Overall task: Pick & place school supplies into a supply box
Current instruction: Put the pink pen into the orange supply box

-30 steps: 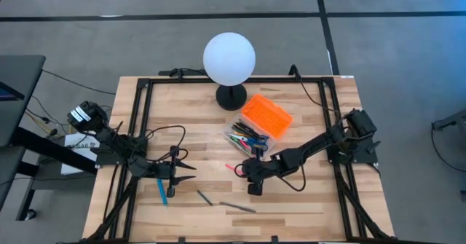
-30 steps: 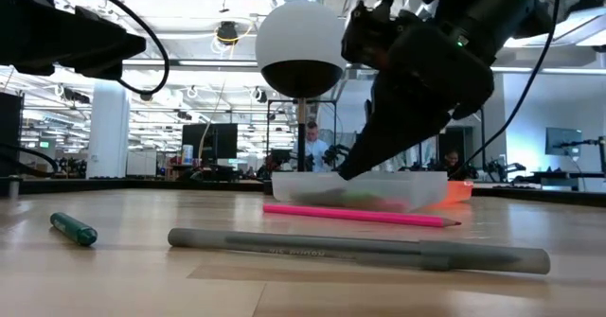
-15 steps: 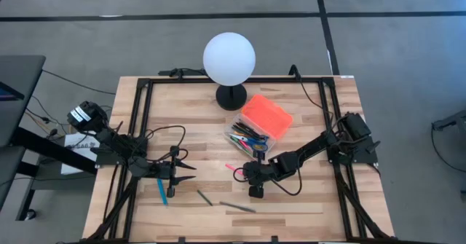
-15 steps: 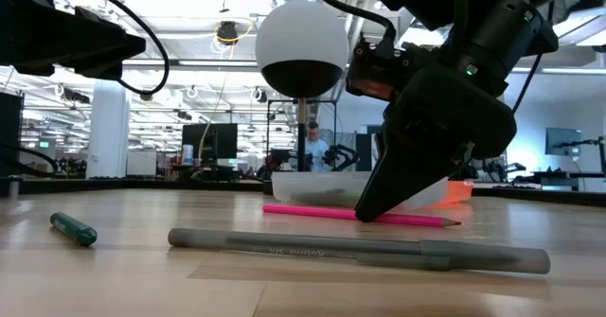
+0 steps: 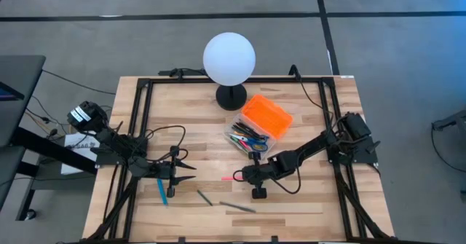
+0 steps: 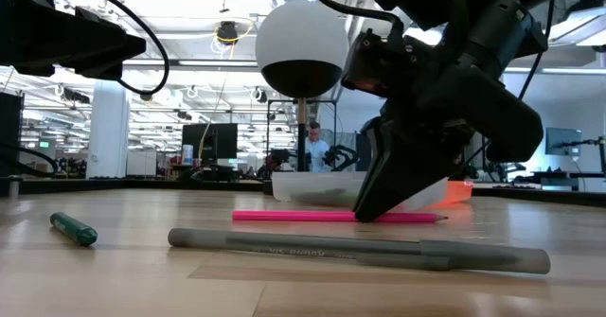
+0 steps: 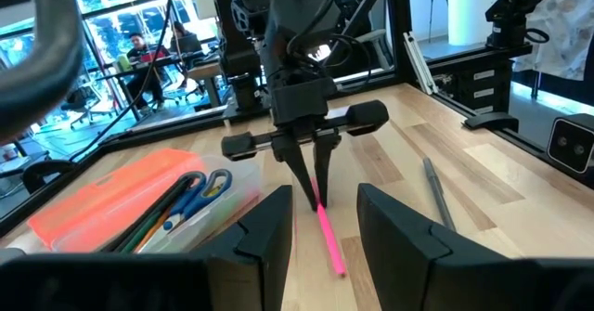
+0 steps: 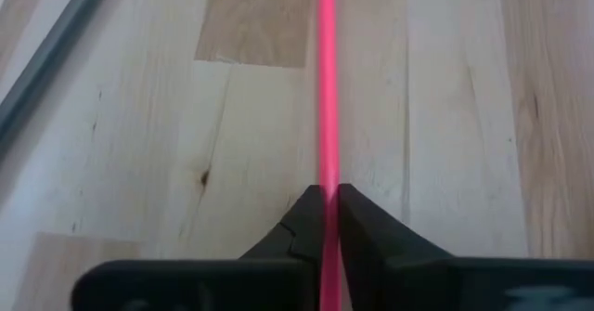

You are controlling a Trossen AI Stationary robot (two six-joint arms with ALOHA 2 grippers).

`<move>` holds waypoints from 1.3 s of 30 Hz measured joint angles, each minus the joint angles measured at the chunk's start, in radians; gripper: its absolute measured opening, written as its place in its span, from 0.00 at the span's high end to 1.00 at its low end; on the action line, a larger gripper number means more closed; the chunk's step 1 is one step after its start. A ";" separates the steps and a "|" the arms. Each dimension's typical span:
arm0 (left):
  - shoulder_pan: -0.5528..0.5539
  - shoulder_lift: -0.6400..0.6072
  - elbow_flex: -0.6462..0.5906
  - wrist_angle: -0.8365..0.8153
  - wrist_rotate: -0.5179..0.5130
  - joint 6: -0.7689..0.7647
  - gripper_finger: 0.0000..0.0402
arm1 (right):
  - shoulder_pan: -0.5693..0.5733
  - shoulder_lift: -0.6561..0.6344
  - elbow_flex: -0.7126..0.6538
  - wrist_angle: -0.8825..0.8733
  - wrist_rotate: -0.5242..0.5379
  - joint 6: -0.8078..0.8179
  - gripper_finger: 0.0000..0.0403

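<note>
A: What's around the table [image 5: 306, 207]?

B: Light wood top with a black frame rail [image 5: 138, 120] along the edges. Grey floor [image 5: 109, 40] all round it, dark seam lines [image 5: 145, 15] crossing beyond the far edge.

A: Anything standing on it?

B: White globe lamp [image 5: 229, 57] on a black base [image 5: 231, 97], at the far edge, mid-width.

A: Past the lamp, at table height?

B: Open-plan room. Ceiling strip lights [image 6: 170, 66], white column [image 6: 109, 128] left of the lamp, monitors [image 6: 213, 139] and desks. A person [image 6: 311, 147] sits right behind the lamp stem.

A: Beside the table?

B: Dark desk corner [image 5: 18, 84] off the left, cables [image 5: 58, 80] running over the floor to it.
</note>
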State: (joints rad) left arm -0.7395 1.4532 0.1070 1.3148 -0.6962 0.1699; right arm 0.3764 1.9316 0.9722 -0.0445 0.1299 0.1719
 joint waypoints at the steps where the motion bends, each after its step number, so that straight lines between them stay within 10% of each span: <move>1: 0.000 0.000 0.000 0.000 0.000 0.000 0.71 | -0.002 0.000 0.000 0.000 -0.005 0.008 0.97; 15: 0.000 0.000 0.000 0.000 0.000 0.000 0.71 | -0.026 0.003 0.062 -0.152 -0.107 0.085 0.86; 39: 0.000 0.000 0.000 0.000 0.000 -0.008 0.71 | 0.036 0.004 0.057 -0.075 0.040 -0.067 0.99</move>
State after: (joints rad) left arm -0.7397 1.4532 0.1070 1.3144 -0.6960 0.1619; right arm 0.4122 1.9358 1.0294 -0.1193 0.1703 0.1050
